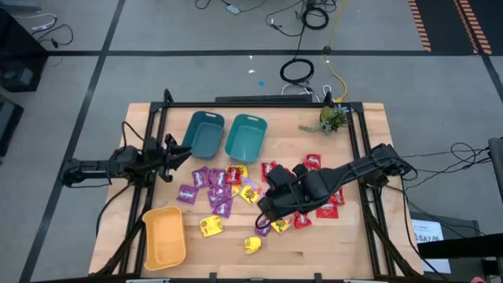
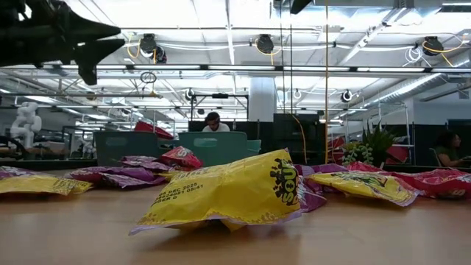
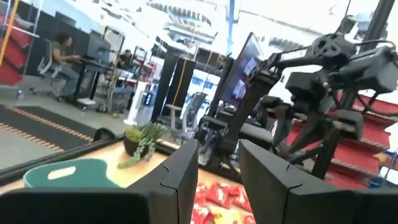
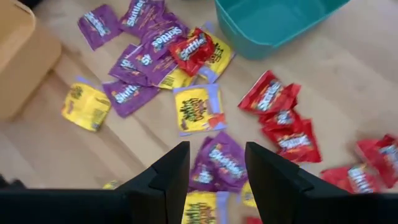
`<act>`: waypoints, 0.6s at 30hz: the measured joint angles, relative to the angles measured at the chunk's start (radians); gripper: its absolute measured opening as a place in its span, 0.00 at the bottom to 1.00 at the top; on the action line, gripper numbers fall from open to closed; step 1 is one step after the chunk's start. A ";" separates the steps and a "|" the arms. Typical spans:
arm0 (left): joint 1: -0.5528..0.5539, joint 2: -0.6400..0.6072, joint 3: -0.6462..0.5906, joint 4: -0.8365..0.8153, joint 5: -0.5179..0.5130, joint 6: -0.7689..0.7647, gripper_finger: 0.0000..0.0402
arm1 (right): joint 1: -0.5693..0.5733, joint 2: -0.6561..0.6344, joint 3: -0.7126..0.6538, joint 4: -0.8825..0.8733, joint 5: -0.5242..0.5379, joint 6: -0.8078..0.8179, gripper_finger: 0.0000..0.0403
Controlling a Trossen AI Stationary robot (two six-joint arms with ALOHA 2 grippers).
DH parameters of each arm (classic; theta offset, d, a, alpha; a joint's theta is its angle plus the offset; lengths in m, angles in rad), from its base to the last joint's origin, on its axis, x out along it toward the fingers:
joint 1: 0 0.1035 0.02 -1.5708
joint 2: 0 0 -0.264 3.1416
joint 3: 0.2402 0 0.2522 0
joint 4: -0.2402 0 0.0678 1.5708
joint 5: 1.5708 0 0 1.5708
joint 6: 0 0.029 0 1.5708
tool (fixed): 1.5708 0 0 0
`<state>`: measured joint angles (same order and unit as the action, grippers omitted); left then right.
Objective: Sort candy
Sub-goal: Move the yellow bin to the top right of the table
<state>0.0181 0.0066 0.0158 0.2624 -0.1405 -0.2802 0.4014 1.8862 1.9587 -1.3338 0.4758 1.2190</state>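
Observation:
Candy packets lie flat and scattered on the wooden table (image 1: 330,244): purple ones (image 1: 206,185), red ones (image 1: 314,161) and yellow ones (image 1: 211,227). In the low view a yellow packet (image 2: 228,191) lies nearest. My right gripper (image 1: 263,214) hangs open above the middle of the pile, pointing steeply down. In its wrist view its fingers (image 4: 217,168) stand over a purple packet (image 4: 225,158) without touching it. My left gripper (image 1: 174,159) waits open at the table's left side, raised, with nothing between its fingers (image 3: 217,171).
Two teal bins (image 1: 204,134) (image 1: 246,137) stand side by side at the far middle. An orange bin (image 1: 163,237) sits at the near left corner. A small green plant (image 1: 332,119) is at the far right. Bare wood lies along the near edge.

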 joint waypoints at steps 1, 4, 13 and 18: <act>0.000 0.000 0.007 0.002 -0.005 0.003 0.32 | 0.002 0.000 0.000 0.002 0.000 0.027 0.36; 0.000 -0.001 0.032 -0.024 -0.034 0.011 0.38 | 0.008 0.000 0.000 0.019 0.015 0.104 0.36; 0.000 -0.001 0.077 -0.079 -0.153 -0.011 0.63 | 0.013 0.000 0.000 0.115 0.155 0.191 0.36; 0.000 0.000 0.079 -0.087 -0.068 -0.128 0.64 | 0.016 0.018 0.001 0.162 0.209 0.222 0.36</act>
<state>0.0181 0.0063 0.0945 0.1751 -0.2086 -0.4080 0.4170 1.9039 1.9600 -1.1720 0.6851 1.4407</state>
